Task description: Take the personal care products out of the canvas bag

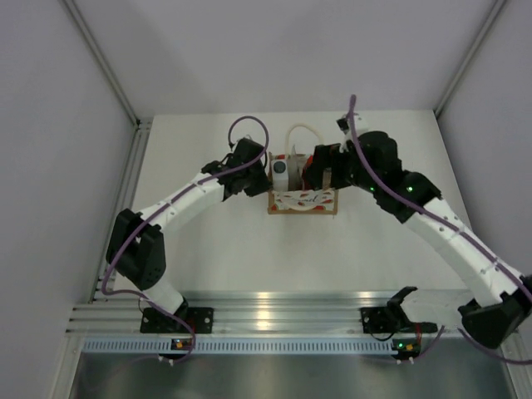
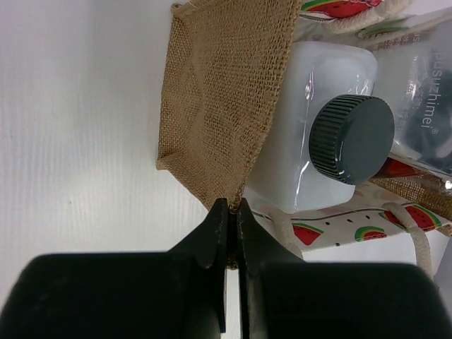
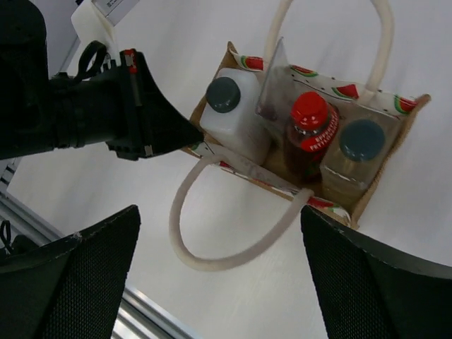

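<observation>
I see a canvas bag (image 2: 219, 99) of tan weave, its white rim printed with red-and-green watermelon slices, with cream rope handles (image 3: 212, 261). In the right wrist view, at 9 o'clock inside it is a white bottle (image 3: 236, 131) with a dark grey cap. At centre is a red bottle (image 3: 311, 145) with a red cap, and at 3 o'clock a pale clear bottle (image 3: 347, 173) with a dark grey cap. The table (image 3: 395, 240) is white.

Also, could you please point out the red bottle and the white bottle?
red bottle (image 3: 311, 110): right wrist view, on its red cap.
white bottle (image 2: 351, 139): left wrist view, on its dark grey cap.
</observation>
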Controlling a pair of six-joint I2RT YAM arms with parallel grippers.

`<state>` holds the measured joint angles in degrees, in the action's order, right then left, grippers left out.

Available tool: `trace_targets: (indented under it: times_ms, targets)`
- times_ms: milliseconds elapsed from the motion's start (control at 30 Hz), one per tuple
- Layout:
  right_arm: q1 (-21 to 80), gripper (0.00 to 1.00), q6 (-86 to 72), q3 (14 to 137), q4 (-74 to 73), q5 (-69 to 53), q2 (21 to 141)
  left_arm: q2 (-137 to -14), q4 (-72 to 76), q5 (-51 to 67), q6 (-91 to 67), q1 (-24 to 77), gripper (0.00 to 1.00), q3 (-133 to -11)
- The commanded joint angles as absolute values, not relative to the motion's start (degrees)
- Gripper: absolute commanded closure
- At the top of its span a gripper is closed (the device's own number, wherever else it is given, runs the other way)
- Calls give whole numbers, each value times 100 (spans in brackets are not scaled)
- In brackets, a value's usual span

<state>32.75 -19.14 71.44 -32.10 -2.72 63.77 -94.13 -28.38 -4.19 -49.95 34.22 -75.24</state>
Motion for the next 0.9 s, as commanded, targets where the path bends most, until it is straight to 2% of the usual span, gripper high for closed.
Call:
trace_targets:
  times_ms: [0, 267, 400, 600, 867]
  targets:
    - [4058, 10, -2091, 7891, -2856, 754, 7301, -9238, -2918, -852, -5150, 3401, 100, -7313]
    - [4684, 21, -2268, 9069, -2883, 1880, 9112, -9000, -2909, -1142, -5625, 3401, 100, -7084]
    - [4693, 24, -2250, 9333, -2909, 2021, 9553, -8947, -2892, -1125, -5722, 3410, 100, -7023]
    - [4676, 35, -2162, 9650, -2918, 2206, 10115, -8851, -2733, -993, -5906, 3410, 100, -6891]
    - [4579, 39, -2206, 10037, -3085, 2320, 10713, -8851, -2646, -853, -5985, 3401, 100, -6838]
